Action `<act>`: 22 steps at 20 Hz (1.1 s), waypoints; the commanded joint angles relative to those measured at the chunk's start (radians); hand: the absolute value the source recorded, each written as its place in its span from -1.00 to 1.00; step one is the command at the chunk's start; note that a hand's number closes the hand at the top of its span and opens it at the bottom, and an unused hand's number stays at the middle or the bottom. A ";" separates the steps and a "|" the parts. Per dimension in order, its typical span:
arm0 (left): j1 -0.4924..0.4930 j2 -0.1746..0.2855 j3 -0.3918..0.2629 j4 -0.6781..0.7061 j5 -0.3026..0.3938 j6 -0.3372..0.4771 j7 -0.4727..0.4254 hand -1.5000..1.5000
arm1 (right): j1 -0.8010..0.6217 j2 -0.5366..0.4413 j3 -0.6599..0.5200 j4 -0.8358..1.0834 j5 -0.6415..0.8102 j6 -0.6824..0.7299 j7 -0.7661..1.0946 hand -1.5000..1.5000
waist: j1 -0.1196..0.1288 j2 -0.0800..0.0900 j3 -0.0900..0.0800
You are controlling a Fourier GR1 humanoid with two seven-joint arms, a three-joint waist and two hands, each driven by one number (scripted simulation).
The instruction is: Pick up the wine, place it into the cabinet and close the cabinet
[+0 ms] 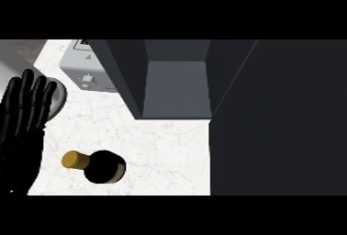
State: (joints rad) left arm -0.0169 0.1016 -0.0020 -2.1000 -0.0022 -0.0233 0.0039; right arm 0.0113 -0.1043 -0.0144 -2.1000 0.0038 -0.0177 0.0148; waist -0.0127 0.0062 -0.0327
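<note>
The wine bottle [102, 166] stands upright on the white marble counter [163, 147] at the lower left; I look down on its black body and gold cap. The cabinet [175, 87] stands open at the upper middle, its grey inner shelf showing. Its dark door [278, 119] is swung open and fills the right side of the view. My left hand [24, 119] rests open at the left edge, fingers up, apart from the bottle. My right hand does not show.
A white toaster-like appliance [85, 69] sits at the back left beside the cabinet. A round grey rim [62, 98] shows behind my left hand. Bare counter lies between the bottle and the cabinet's opening.
</note>
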 commanded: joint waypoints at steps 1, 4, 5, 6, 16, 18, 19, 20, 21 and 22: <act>0.095 -0.030 -0.018 -0.041 -0.017 0.011 -0.040 -1.00 | 0.036 -0.012 -0.005 -0.020 0.014 0.011 -0.008 -1.00 | 0.015 -0.008 0.032; -0.001 -0.057 -0.026 -0.057 -0.187 0.153 0.064 -1.00 | 0.135 0.034 0.033 -0.091 0.016 0.008 -0.069 -1.00 | 0.005 -0.009 0.034; 0.031 -0.055 -0.011 -0.060 -0.208 0.164 0.044 -1.00 | 0.167 0.036 0.042 -0.099 0.034 0.013 -0.109 -1.00 | 0.007 -0.009 0.034; -0.062 -0.041 0.031 0.005 -0.255 0.203 0.058 -1.00 | 0.175 0.012 0.018 -0.187 -0.014 0.027 -0.036 -1.00 | -0.008 -0.009 0.033; -0.151 -0.101 -0.149 0.010 -0.013 0.488 0.295 -1.00 | 0.211 -0.060 0.082 -0.296 -0.230 0.169 0.238 -1.00 | 0.004 -0.007 0.033; -0.105 -0.101 -0.166 0.017 -0.010 0.497 0.250 -1.00 | 0.217 -0.025 0.105 -0.286 -0.193 0.157 0.229 -1.00 | 0.009 -0.007 0.033; -0.056 -0.101 -0.256 0.000 -0.049 0.552 0.227 -1.00 | 0.258 -0.012 0.115 -0.308 -0.167 0.156 0.196 -1.00 | 0.008 -0.008 0.033; -0.088 -0.101 -0.263 -0.020 -0.075 0.559 0.272 -1.00 | 0.186 -0.060 0.020 -0.288 -0.266 0.172 0.272 -1.00 | 0.010 -0.007 0.033; -0.123 -0.101 -0.274 0.034 -0.065 0.596 0.243 -1.00 | 0.208 -0.048 0.018 -0.242 -0.267 0.206 0.196 -1.00 | 0.008 -0.007 0.033; -0.139 -0.101 -0.217 -0.010 -0.075 0.548 0.322 -1.00 | 0.164 -0.018 0.073 -0.218 -0.197 0.175 0.217 -1.00 | 0.011 -0.007 0.033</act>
State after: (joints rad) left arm -0.1145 0.0017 -0.2149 -2.0968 -0.0475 0.4995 0.2591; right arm 0.2095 -0.1358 0.0599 -2.3486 -0.2022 0.1498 0.2196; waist -0.0046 -0.0011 0.0000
